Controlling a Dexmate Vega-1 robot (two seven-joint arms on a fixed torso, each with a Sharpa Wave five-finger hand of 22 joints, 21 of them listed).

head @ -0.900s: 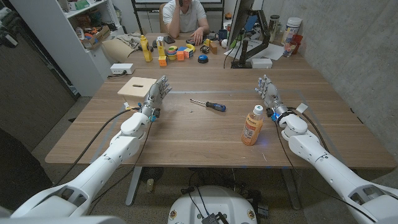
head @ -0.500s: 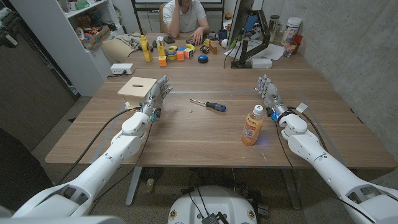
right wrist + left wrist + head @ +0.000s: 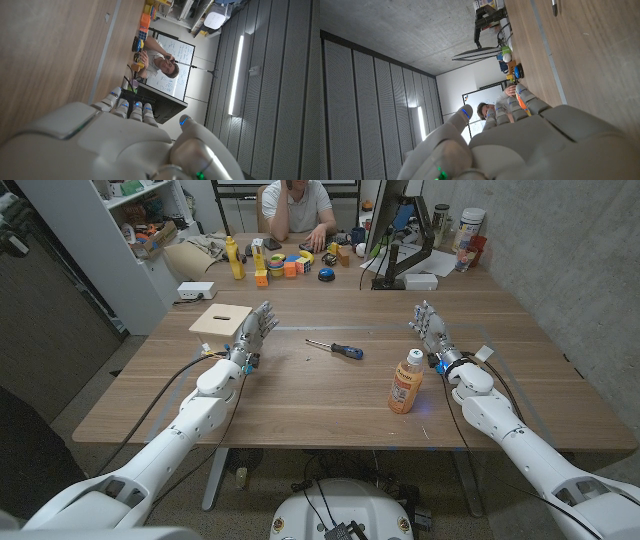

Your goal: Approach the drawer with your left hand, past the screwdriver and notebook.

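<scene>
My left hand (image 3: 252, 332) hovers above the table with its fingers up and slightly apart, holding nothing; its back (image 3: 530, 142) shows in the left wrist view. Just beyond it, to its left, lies a flat light wooden box (image 3: 220, 318) with a slot in its top. A screwdriver (image 3: 336, 349) with a blue and black handle lies to the hand's right, near the table's middle; its tip (image 3: 554, 5) shows in the left wrist view. My right hand (image 3: 432, 330) (image 3: 120, 145) hovers on the right side, fingers up, holding nothing. I see no notebook.
An orange bottle (image 3: 405, 382) with a white cap stands near my right wrist. At the far edge are coloured blocks (image 3: 285, 265), a yellow bottle (image 3: 236, 258) and a monitor stand (image 3: 400, 270). A person (image 3: 298, 210) sits behind the table.
</scene>
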